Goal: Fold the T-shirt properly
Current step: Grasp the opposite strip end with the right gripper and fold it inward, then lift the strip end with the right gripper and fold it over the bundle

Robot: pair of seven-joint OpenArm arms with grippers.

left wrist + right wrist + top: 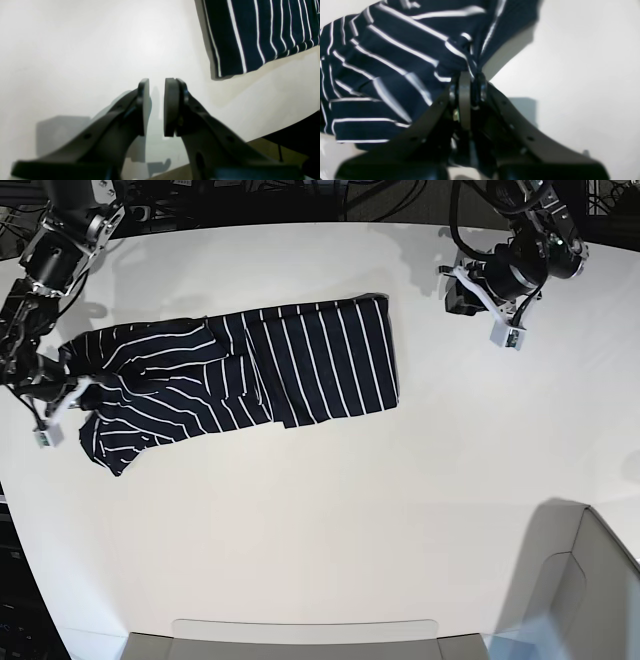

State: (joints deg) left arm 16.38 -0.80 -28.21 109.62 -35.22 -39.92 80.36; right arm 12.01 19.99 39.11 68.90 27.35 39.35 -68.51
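The T-shirt (310, 360), dark navy with thin white stripes, lies spread across the left-middle of the white table (350, 510), its left part bunched and creased. At that bunched left end my right gripper (66, 370) is shut on a pinch of the fabric. The right wrist view shows the striped cloth (395, 62) gathered into the closed right gripper (470, 77). My left gripper (462, 292) hovers off the shirt's far right corner, apart from it. In the left wrist view the left gripper (157, 82) is open with nothing between its pads, and a T-shirt corner (262, 32) lies at the upper right.
A pale grey bin (590, 580) stands at the near right corner, and a flat grey tray edge (300, 635) runs along the near side. Dark cables and equipment (300, 195) line the far edge of the table.
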